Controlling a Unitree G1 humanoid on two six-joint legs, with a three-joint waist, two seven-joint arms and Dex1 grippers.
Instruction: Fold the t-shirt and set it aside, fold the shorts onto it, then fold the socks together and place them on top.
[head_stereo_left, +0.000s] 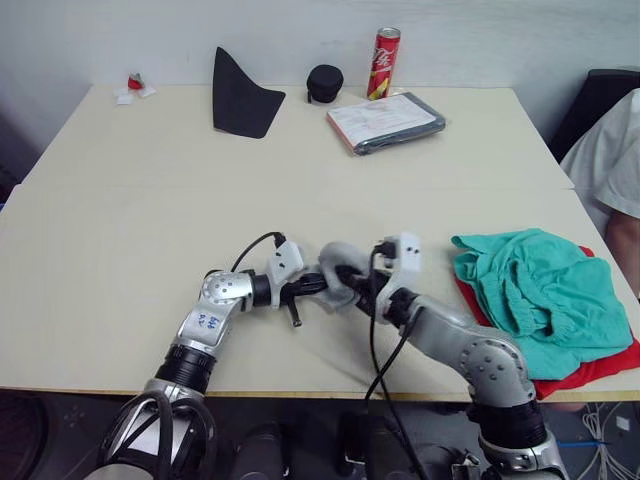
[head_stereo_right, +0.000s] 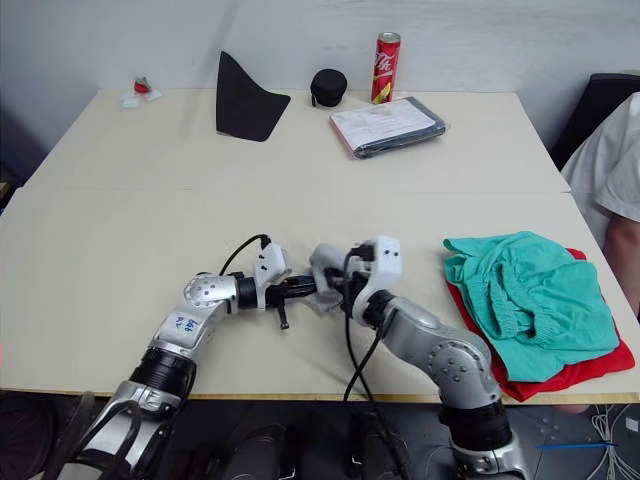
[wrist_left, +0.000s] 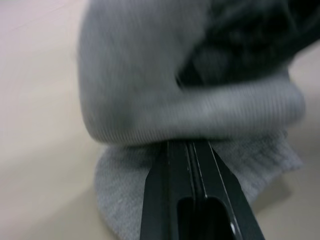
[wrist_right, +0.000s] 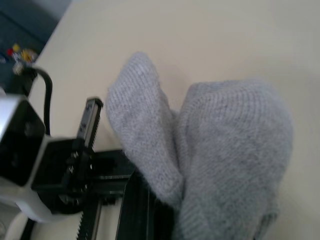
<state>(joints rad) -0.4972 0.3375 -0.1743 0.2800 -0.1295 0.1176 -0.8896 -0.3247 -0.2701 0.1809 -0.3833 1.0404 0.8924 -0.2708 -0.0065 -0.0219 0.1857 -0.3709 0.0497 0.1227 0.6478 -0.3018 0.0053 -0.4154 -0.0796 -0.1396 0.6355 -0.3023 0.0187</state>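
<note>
Near the front edge of the tabletop (head_stereo_left: 130, 200), at its middle, both claws meet on the socks (head_stereo_left: 338, 272). The left claw (head_stereo_left: 318, 284) points toward the robot's right; the left wrist view shows its two black fingers pressed together with grey knit pinched at their tips. The right claw (head_stereo_left: 352, 280) points toward the robot's left, with the sock fabric draped over it; whether its fingers are apart or together cannot be told. The socks form a bunched grey lump with no clear long axis; in the right wrist view two rounded lobes stand side by side.

The shorts (head_stereo_left: 540, 295) lie crumpled on the t-shirt (head_stereo_left: 590, 370) at the tabletop's right front. Only the t-shirt's red edges show beneath.
</note>
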